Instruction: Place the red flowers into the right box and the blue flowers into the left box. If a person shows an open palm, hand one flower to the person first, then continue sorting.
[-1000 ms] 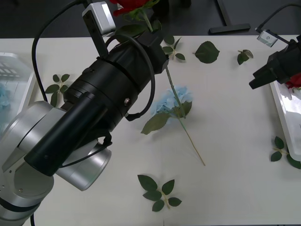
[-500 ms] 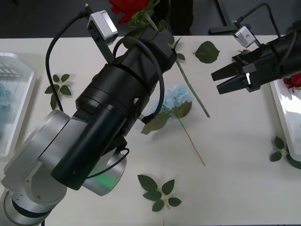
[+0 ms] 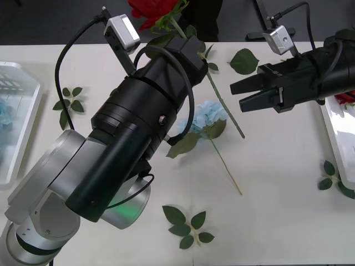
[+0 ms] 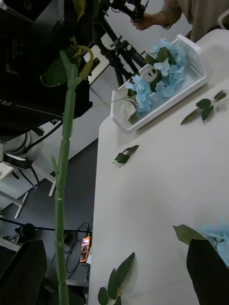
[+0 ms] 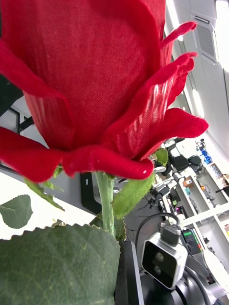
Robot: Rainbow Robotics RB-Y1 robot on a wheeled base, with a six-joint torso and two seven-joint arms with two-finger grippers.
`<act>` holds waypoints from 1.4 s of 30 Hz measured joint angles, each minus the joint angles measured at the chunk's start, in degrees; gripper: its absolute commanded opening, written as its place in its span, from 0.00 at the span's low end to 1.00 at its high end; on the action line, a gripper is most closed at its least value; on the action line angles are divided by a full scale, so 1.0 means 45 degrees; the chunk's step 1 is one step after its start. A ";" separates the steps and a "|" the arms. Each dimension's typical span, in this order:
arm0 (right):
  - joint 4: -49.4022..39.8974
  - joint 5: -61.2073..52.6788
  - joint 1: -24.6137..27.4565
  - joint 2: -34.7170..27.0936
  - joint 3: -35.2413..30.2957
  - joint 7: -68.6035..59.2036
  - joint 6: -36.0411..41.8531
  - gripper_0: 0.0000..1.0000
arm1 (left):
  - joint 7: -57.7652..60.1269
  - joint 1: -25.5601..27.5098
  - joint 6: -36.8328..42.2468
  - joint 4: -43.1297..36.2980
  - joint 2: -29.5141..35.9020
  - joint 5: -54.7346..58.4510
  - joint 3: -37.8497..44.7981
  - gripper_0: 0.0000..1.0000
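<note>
Left end effector [image 3: 178,34] raised over the desk's [image 3: 277,183] far edge, pinching a red rose [image 3: 151,8] by the stem just under the bloom; stem [image 3: 224,108] trails down toward the middle. From my left wrist the bloom [image 5: 90,76] looms right above the grip.

Right end effector [image 3: 236,95] spread wide, pointed at that hanging stem, close beside it but apart. From the right wrist the stem [image 4: 63,190] runs between my two fingers [image 4: 21,271] (looks like a handover, since red goes to the right box [image 3: 333,130] and my left arm is far from it).

One blue flower [image 3: 204,118] lies mid-desk under the stem, unsorted. The left box [image 4: 191,71] holds blue heads already. Loose leaf sprigs [image 3: 186,226] are scattered about.
</note>
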 measured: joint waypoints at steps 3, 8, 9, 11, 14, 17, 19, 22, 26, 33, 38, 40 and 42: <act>-0.0527 -0.0006 0.0107 0.0000 -0.0003 -0.0211 -0.0128 0.86 | 0.0000 0.0000 0.0000 0.0000 0.0000 0.0000 0.0000 0.00; -0.1593 -0.0003 0.0511 -0.0001 -0.0007 -0.0326 -0.0679 0.85 | 0.0000 0.0000 0.0000 0.0002 0.0000 0.0000 0.0000 0.00; -0.1798 0.0017 0.0608 -0.0001 -0.0008 -0.0406 -0.0751 0.85 | 0.0000 0.0000 0.0000 0.0002 0.0000 0.0000 0.0000 0.00; -0.2151 0.0161 0.0776 -0.0001 -0.0010 -0.0761 -0.0887 0.79 | 0.0000 0.0000 0.0000 0.0003 0.0000 0.0000 0.0000 0.00; -0.2502 0.0686 0.0907 -0.0001 -0.0012 -0.1347 -0.1084 0.35 | 0.0000 0.0000 0.0000 0.0003 0.0000 0.0000 0.0000 0.00; -0.2612 0.0886 0.0952 -0.0001 -0.0012 -0.1367 -0.1262 0.00 | 0.0000 0.0000 0.0000 0.0003 0.0000 0.0000 0.0000 0.00; -0.2615 0.0952 0.0968 -0.0001 -0.0009 -0.1367 -0.1307 0.00 | 0.0000 0.0000 0.0000 0.0003 0.0000 0.0000 0.0000 0.00; -0.2619 0.0980 0.0991 -0.0001 0.0025 -0.1374 -0.1551 0.00 | 0.0000 0.0000 0.0000 0.0003 0.0000 0.0000 0.0000 0.00; -0.2623 0.0980 0.0993 -0.0001 0.0094 -0.1421 -0.1744 0.00 | 0.0000 0.0000 0.0000 0.0005 0.0000 0.0000 0.0000 0.00; -0.2657 0.0981 0.0993 -0.0001 0.0107 -0.1680 -0.1747 0.00 | 0.0000 0.0000 0.0000 0.0013 0.0000 -0.0001 0.0000 0.04; -0.2657 0.0995 0.0993 -0.0001 0.0122 -0.1717 -0.1747 0.00 | 0.0000 0.0000 0.0000 0.0014 0.0000 -0.0004 0.0000 0.91; -0.2657 0.1067 0.0993 -0.0002 0.0124 -0.1737 -0.1748 0.00 | 0.0000 0.0000 0.0000 0.0014 0.0000 -0.0004 0.0000 1.00; -0.2657 0.1123 0.0994 -0.0014 0.0127 -0.1804 -0.1748 0.00 | 0.0000 0.0000 0.0000 0.0014 0.0000 -0.0004 0.0000 1.00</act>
